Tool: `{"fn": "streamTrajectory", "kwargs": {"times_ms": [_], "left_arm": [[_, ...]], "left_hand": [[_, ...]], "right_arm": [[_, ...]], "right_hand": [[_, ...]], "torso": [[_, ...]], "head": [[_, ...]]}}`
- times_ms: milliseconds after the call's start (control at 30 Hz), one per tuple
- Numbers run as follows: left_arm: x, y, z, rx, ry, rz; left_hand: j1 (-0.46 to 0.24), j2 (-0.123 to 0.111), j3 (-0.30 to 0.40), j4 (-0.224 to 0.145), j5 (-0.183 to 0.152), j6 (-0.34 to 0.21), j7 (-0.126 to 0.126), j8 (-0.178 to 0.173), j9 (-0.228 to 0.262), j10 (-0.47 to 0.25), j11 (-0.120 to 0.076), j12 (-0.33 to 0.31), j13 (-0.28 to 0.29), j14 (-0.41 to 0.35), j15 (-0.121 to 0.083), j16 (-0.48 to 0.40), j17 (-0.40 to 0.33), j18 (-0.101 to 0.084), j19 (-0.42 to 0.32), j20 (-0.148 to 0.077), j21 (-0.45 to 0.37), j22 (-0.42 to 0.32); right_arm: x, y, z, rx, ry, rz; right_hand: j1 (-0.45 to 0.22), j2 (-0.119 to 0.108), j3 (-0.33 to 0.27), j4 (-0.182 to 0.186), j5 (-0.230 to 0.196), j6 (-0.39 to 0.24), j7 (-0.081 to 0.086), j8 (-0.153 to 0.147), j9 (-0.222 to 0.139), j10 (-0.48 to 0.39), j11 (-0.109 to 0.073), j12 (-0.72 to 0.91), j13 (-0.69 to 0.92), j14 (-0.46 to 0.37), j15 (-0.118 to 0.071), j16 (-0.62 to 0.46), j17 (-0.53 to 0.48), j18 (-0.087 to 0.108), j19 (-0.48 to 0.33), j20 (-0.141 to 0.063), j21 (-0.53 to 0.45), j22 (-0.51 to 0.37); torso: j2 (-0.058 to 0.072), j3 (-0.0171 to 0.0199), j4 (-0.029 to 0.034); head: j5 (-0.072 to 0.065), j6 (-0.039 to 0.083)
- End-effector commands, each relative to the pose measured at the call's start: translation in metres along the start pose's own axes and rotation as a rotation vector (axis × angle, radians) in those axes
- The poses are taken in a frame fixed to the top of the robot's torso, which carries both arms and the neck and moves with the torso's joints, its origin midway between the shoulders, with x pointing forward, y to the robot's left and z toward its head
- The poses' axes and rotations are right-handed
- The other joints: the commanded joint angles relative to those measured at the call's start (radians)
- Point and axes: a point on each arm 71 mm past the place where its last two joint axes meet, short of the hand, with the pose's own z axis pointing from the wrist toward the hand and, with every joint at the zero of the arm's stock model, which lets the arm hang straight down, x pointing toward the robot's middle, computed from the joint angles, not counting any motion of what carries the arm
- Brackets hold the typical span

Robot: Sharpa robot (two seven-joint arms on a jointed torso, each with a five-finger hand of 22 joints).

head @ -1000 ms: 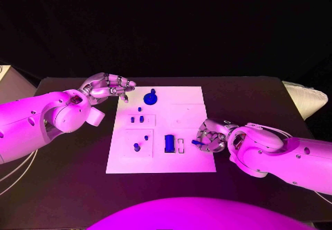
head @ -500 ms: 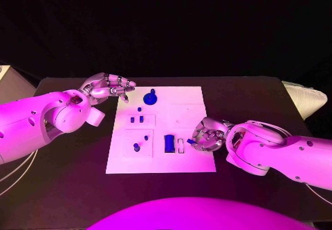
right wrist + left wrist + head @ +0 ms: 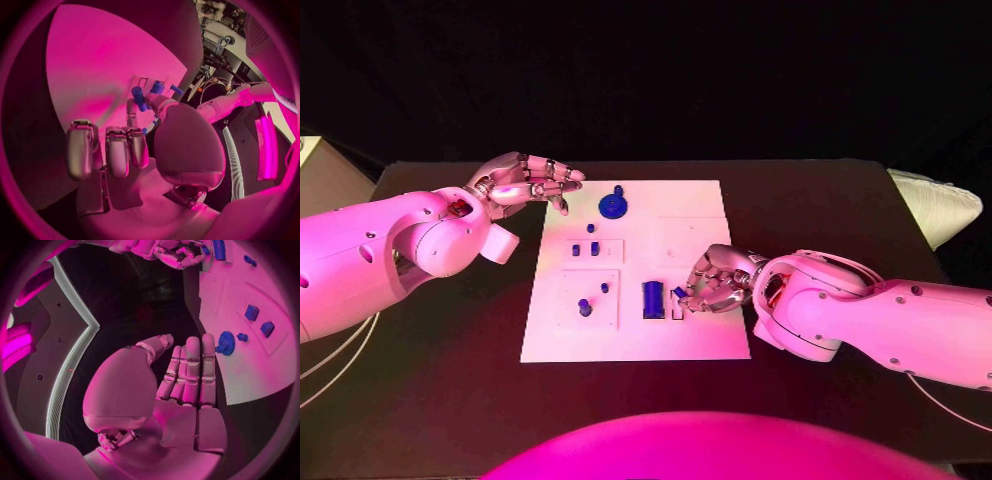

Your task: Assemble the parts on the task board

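My right hand [image 3: 715, 281] pinches a small blue peg [image 3: 681, 293] just above the narrow empty slot [image 3: 678, 305] on the white task board [image 3: 692, 235], beside the upright blue block [image 3: 653, 299]. My left hand [image 3: 527, 183], fingers loosely curled on nothing, is well apart.

Right hand [image 3: 711, 283] carried part [image 3: 681, 293] toward slot [image 3: 678, 305].

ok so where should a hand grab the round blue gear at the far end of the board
Take the blue gear by its small raised knob, coming straight down from above. It seems to lie flat on the task board, so its rim offers little hold. The left hand is nearest.
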Motion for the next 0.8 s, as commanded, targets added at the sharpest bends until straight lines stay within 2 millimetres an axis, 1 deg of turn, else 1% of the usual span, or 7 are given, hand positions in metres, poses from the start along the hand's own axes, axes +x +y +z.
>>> {"fn": "streamTrajectory", "kwargs": {"times_ms": [33, 200, 433, 800], "left_arm": [[0.0029, -0.001, 0.0007, 0.005, 0.021, -0.004], [0.0026, -0.001, 0.0004, 0.004, 0.021, -0.004], [0.0024, -0.001, 0.0, 0.004, 0.021, -0.004], [0.0021, -0.001, -0.0003, 0.003, 0.02, -0.003]], "left_hand": [[-0.001, 0.001, 0.001, 0.003, 0.004, -0.006, 0.002, 0.004, 0.001, -0.007, 0.0, 0.004, -0.001, -0.009, -0.001, 0.007, 0.001, 0.016, 0.008, 0.002, -0.003, -0.002], [-0.001, 0.001, 0.001, 0.003, 0.004, -0.006, 0.002, 0.004, 0.001, -0.007, 0.0, 0.004, -0.001, -0.009, -0.001, 0.007, 0.001, 0.016, 0.008, 0.002, -0.003, -0.002], [0.0, 0.001, 0.002, 0.004, 0.003, -0.007, 0.002, 0.006, 0.001, -0.009, 0.001, 0.005, -0.002, -0.01, -0.001, 0.007, 0.001, 0.016, 0.009, 0.002, -0.004, -0.003], [-0.001, 0.001, 0.002, 0.005, 0.003, -0.007, 0.002, 0.006, 0.002, -0.009, 0.001, 0.005, -0.003, -0.01, -0.001, 0.007, 0.001, 0.015, 0.009, 0.002, -0.005, -0.003]], "right_arm": [[0.0028, -0.0004, 0.002, 0.027, 0.03, 0.006], [0.0044, 0.0001, 0.0039, 0.034, 0.046, -0.002], [0.007, 0.0005, 0.0057, 0.04, 0.073, -0.017], [0.0076, 0.0008, 0.0073, 0.043, 0.074, -0.018]], "right_hand": [[-0.016, 0.003, -0.012, 0.005, -0.01, 0.007, 0.0, -0.002, -0.002, 0.09, -0.001, 0.003, 0.244, 0.106, -0.002, 0.004, 0.263, -0.004, 0.073, -0.004, 0.002, 0.219], [-0.027, 0.008, -0.019, 0.015, -0.015, 0.008, 0.0, -0.002, -0.005, 0.092, -0.001, 0.007, 0.246, 0.106, -0.002, 0.004, 0.263, -0.005, 0.073, -0.004, 0.006, 0.22], [-0.048, 0.016, -0.031, 0.032, -0.02, 0.01, 0.0, -0.001, -0.01, 0.093, -0.001, 0.009, 0.247, 0.106, -0.002, 0.004, 0.263, -0.005, 0.074, -0.003, 0.008, 0.22], [-0.055, 0.022, -0.033, 0.039, -0.02, 0.012, 0.0, 0.0, -0.012, 0.096, -0.001, 0.015, 0.251, 0.106, -0.002, 0.004, 0.263, -0.005, 0.074, -0.003, 0.01, 0.221]], "torso": [[0.0, -0.0001, 0.0003], [0.0, 0.0, -0.0008], [0.0, 0.0006, -0.0003], [0.0, 0.0001, 0.0]], "head": [[0.001, 0.0], [0.003, 0.0], [0.004, 0.0], [0.004, 0.0]]}}
